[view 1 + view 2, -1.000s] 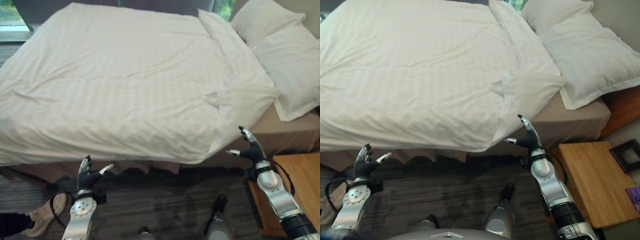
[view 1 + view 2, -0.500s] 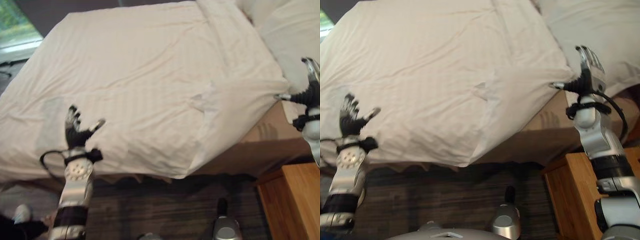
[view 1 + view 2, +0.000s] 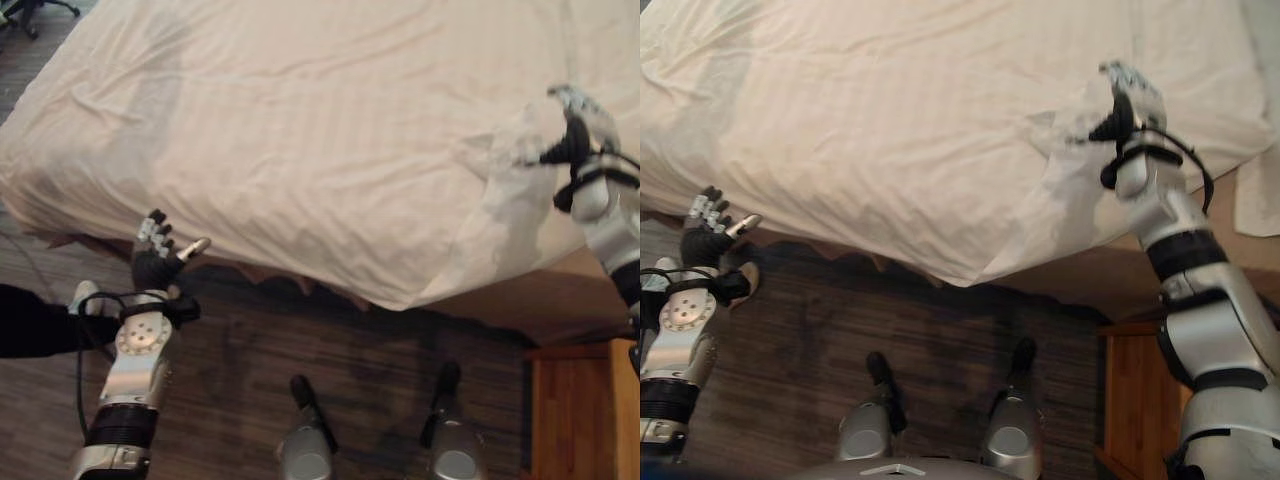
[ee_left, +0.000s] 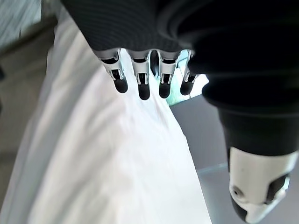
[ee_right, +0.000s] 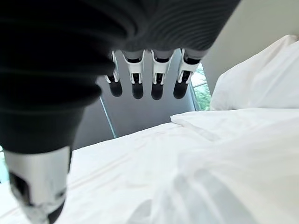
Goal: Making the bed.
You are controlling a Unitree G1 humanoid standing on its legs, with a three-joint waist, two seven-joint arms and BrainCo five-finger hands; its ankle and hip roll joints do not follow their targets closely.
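Dark wood-grain plank floor (image 3: 250,380) along near side of bed. Wooden nightstand (image 3: 585,410) at robot's right, orange-brown top, close to bed corner. Grey wall (image 5: 140,112) beyond far side of bed; window strip with green foliage (image 5: 202,88) beside it. Person's dark-sleeved limb (image 3: 35,322) on floor at robot's left. Even, soft daylight.

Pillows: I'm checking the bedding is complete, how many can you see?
2, white pillows past the right robot hand, at the head of the bed; others may lie hidden behind them.
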